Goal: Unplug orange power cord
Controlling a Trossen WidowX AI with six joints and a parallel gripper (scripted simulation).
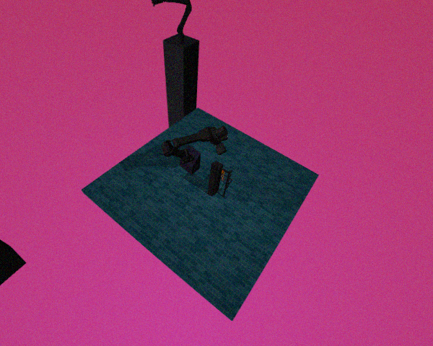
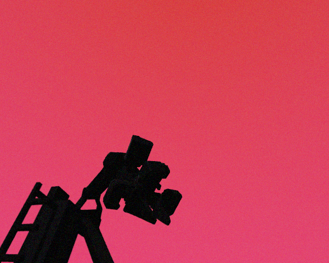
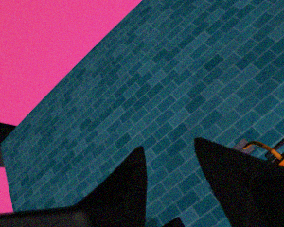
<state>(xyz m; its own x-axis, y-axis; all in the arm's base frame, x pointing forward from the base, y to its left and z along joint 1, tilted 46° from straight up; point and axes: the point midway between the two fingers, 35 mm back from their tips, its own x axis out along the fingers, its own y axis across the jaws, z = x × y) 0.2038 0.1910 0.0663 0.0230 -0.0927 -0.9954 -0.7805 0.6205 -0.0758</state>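
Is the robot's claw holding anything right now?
No, nothing. The gripper has its jaws partly apart with only teal floor between them; the orange cord lies off to the side, untouched.

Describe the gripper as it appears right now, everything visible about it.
The gripper shows in the wrist view as two dark, tapered fingers with pointed tips, partly apart with only teal brick-patterned floor between them; it holds nothing. It points down toward the floor, touching nothing visible. The orange cord lies just beyond its right finger, outside the gap.
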